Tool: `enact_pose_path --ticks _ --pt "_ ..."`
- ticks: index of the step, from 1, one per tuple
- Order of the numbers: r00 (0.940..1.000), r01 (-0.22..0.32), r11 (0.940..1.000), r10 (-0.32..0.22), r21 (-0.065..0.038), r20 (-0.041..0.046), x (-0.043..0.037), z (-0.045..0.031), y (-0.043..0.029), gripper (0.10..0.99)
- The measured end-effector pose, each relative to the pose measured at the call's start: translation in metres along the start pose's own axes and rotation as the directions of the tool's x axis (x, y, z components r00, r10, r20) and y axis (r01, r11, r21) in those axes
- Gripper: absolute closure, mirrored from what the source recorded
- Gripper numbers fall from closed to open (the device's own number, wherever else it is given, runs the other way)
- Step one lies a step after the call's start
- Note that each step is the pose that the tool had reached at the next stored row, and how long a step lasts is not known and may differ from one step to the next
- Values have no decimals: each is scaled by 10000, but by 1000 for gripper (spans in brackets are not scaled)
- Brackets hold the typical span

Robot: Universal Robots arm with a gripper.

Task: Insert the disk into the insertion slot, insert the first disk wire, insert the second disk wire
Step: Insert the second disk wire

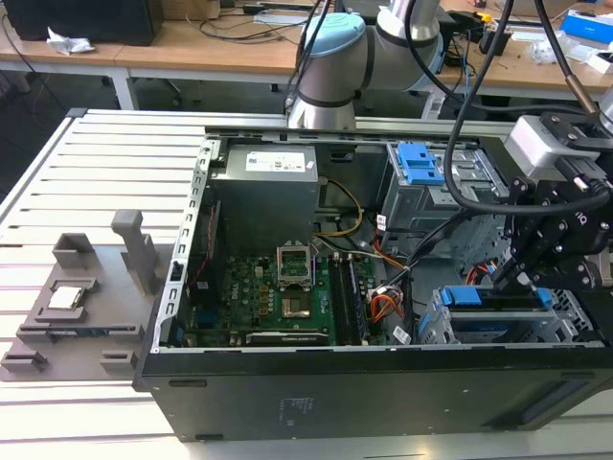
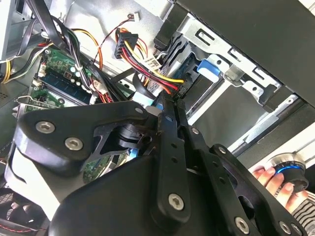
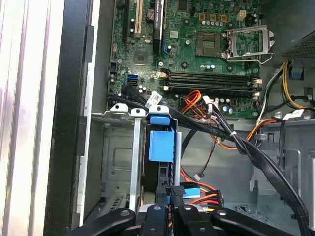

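One open computer case [image 1: 383, 402] spans most of the exterior view, with its green motherboard [image 1: 287, 287] at centre. At the lower right of that frame sits the insertion slot [image 1: 433, 324], a low perforated metal cage. The disk [image 1: 498, 299] lies inside it with its blue carrier showing. In the first wrist view the disk [image 3: 161, 146] stands edge-on at centre, flanked by the cage's rails. So the first step looks done, and by my reading the work in hand is one of the disk wires. The gripper [image 1: 519, 276] hangs just above the disk. At the bottom centre of the first wrist view its jaws appear closed on the black plug of a disk wire [image 3: 206, 197], a red, yellow and black bundle, held right against the disk's end. Which of the two wires this is I cannot tell. Seating it would call for keeping the plug square to its socket and pushing it straight, with the loose cables nearby kept clear.
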State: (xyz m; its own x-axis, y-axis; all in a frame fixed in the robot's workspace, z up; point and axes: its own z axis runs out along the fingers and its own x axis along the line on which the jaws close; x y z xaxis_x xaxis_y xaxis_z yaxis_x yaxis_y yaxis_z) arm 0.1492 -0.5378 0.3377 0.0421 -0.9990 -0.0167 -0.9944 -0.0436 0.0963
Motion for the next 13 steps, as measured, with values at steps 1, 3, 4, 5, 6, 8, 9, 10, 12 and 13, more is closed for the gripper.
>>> enact_pose_path --ticks 1,3,4,5,6,8,9,10,12,13 --pt "10000 0 10000 0 0 3 0 1 0 937" --pt "10000 1 10000 -1 0 6 0 0 0 937" --pt "10000 1 10000 -1 0 12 -1 -1 0 937" --pt "10000 1 10000 -1 1 13 0 -1 0 937" --pt "10000 1 10000 -1 0 16 0 1 0 937" --pt "10000 1 10000 -1 1 17 2 7 0 937" --pt "10000 1 10000 -1 1 17 3 13 -1 937" --pt "10000 2 10000 -2 1 19 3 15 -1 937" --pt "10000 0 10000 0 1 5 8 8 0 937" --pt "10000 1 10000 -1 1 5 8 8 -1 937"
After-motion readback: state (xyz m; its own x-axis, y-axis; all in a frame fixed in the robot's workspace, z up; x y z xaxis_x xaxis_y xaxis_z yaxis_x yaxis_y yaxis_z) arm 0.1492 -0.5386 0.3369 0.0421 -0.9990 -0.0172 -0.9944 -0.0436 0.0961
